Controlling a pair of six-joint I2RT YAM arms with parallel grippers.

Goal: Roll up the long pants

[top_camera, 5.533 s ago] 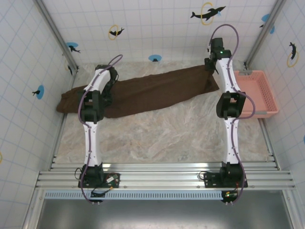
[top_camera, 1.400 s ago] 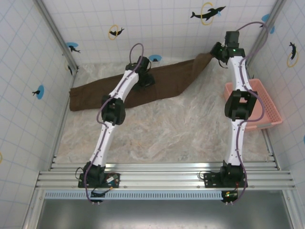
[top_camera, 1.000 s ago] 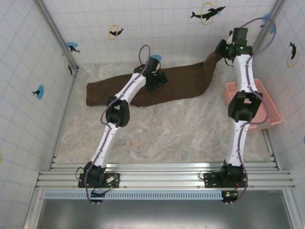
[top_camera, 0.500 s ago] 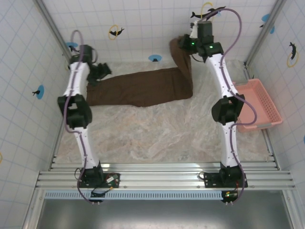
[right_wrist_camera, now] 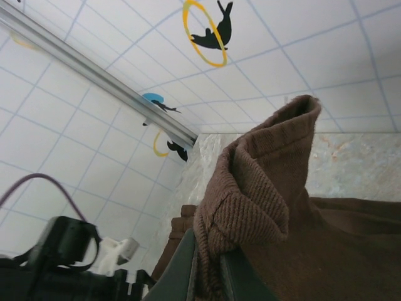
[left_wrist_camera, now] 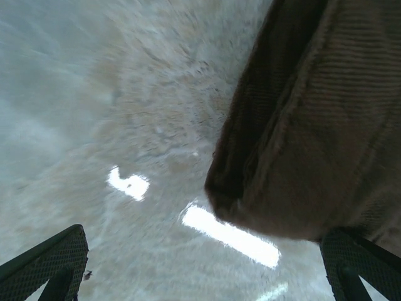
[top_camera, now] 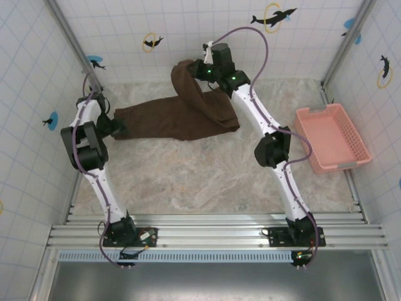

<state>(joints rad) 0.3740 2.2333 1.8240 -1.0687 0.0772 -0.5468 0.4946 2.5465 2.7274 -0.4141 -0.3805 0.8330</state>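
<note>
One pair of pants [top_camera: 182, 120], one basket [top_camera: 331, 139], two arms.

The pants are dark brown and plain, with a fine ribbed weave that shows in both wrist views. They lie across the far half of the surface [top_camera: 207, 179], close to the back wall. The left part lies flat as one broad band. The right part is lifted off the surface and folded back toward the left, so it stands as a tall hump over the flat part. The two legs cannot be told apart, and whether the raised end is waistband or hem cannot be made out.

The right jaws are narrow and pinch a thick fold at the top of that hump; in the right wrist view the cloth bunches just above the fingertips and hides their ends. The right arm [top_camera: 270, 149] reaches far over the surface to the fold.

The left jaws stand wide and hold nothing. They are at the left end of the pants, its edge between the two tips just above the surface. That view is blurred, and from above the jaws are dark against the cloth. The left arm [top_camera: 81, 147] is bent near the left wall.

The pink basket sits at the right edge of the surface, well apart from the pants.
</note>
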